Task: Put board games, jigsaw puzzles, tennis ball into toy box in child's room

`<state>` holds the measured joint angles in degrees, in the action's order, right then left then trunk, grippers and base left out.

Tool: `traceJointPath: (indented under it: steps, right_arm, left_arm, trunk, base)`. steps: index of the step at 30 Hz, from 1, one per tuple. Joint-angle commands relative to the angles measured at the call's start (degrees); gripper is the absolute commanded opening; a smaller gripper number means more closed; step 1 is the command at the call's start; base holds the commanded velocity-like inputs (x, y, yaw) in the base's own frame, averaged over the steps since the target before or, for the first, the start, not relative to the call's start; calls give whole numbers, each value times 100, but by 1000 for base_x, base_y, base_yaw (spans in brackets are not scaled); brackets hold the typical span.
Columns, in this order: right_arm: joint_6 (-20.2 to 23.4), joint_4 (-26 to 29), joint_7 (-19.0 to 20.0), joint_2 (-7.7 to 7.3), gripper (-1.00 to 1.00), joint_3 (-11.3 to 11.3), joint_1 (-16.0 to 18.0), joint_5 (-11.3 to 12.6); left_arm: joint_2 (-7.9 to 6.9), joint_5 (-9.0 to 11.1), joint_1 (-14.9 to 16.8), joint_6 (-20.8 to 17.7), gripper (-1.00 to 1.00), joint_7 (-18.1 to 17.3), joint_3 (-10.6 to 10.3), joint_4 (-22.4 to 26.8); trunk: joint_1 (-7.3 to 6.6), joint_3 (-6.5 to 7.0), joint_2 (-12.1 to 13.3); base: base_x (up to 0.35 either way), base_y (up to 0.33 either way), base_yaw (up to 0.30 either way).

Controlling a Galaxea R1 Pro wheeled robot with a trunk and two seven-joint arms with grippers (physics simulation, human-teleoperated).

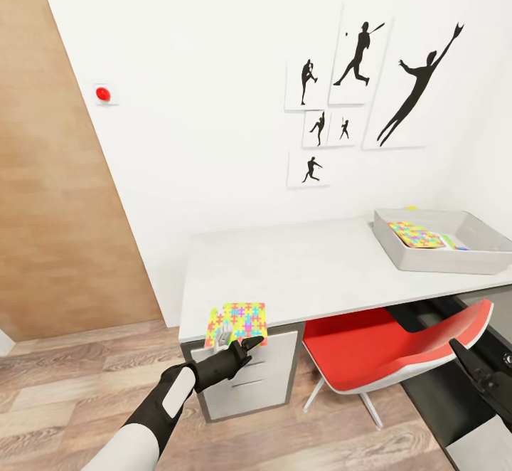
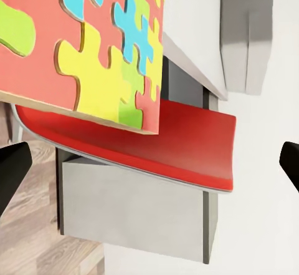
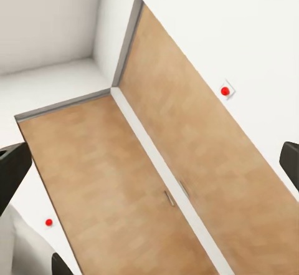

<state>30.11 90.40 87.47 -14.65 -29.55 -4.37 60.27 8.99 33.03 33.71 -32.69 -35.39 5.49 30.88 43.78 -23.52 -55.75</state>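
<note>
Table: long pale grey-white desk top (image 1: 299,272) against white wall, spanning 6 to 3 o'clock in head view.
Door: tall wooden panel (image 1: 57,172) at 9 o'clock.
Chair: red moulded seat (image 1: 384,350) tucked under desk at 5 o'clock.
Toy box: light grey plastic bin (image 1: 434,257) on desk at 3 o'clock; holds one puzzle-patterned flat board (image 1: 416,235) beside flat coloured boxes.
Jigsaw puzzle: second multicolour flat square board (image 1: 238,321) overhanging desk's near edge, 6 o'clock.
Left gripper: black fingers (image 1: 235,348) just below that board; jaws apart, nothing clamped.
Right gripper: black claw (image 1: 473,368) at 4 o'clock, well apart from bin; fingers spread in wrist view.
</note>
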Motion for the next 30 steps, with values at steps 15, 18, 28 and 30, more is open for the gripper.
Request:
traceJointPath:
  steps: [15,18,28,30]
  right_arm:
    - [45,4,-10,5,100,2,-2,20]
    - [41,4,-16,6,100,2,-2,20]
    - [39,4,-19,6,100,-1,-2,20]
    - [39,4,-19,6,100,-2,-2,20]
  left_arm:
    - [7,11,4,-44,100,-11,31,-3]
    - [6,11,4,-44,100,-11,31,-3]
    - [6,11,5,-44,100,-11,31,-3]
    - [5,11,4,-44,100,-11,31,-3]
  trunk:
    - [1,-5,-4]
    - [1,-5,-4]
    - [1,-5,-4]
    - [1,-5,-4]
  base:
    - [36,0,0]
    - [50,0,0]
    - [8,0,0]
    - [0,0,0]
